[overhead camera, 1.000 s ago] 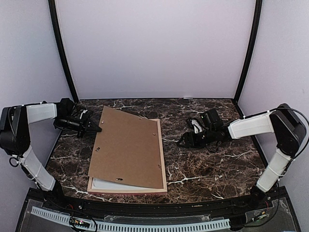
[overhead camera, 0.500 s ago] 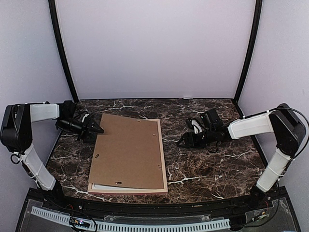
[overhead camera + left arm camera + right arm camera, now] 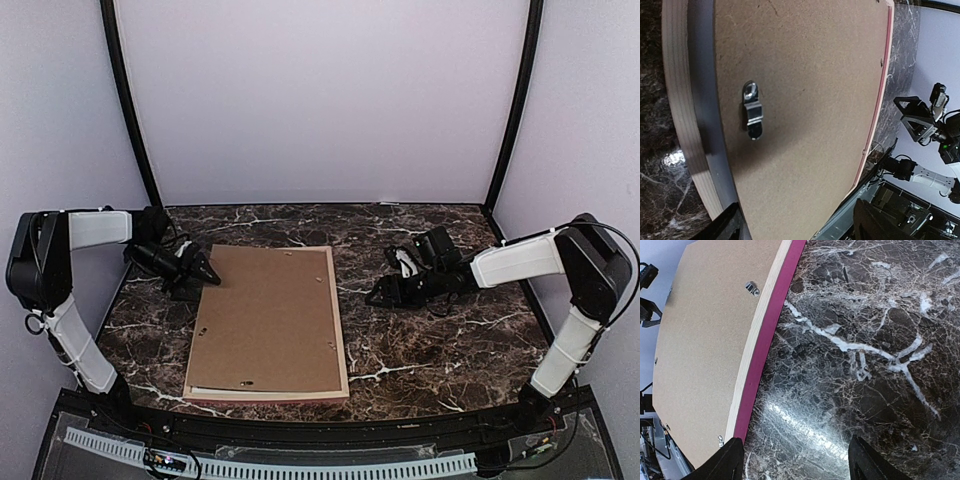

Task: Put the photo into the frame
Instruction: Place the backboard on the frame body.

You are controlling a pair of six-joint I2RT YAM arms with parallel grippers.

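The frame [image 3: 341, 330] lies back-up on the marble table, its pale rail [image 3: 682, 115] and pink-red side [image 3: 767, 340] showing. A plain brown backing board [image 3: 268, 320] lies over it with its left side still raised and covers what is underneath, so the photo is hidden. My left gripper [image 3: 205, 275] is open at the frame's far left corner. In the left wrist view its fingers [image 3: 727, 227] stand apart over the board [image 3: 805, 100] and touch nothing. My right gripper [image 3: 375, 297] hangs open over bare marble just right of the frame, holding nothing [image 3: 795, 460].
Small metal clips [image 3: 752, 110] sit on the backing board near its edges. A thin white strip [image 3: 215, 388] shows under the board's near left edge. Dark marble table [image 3: 440, 350] stretches to the right of the frame. Walls close the back and sides.
The backing board was skewed and raised at its far left corner in my left gripper. It now lies lower, with its left side still raised, and the left gripper has opened and let go.
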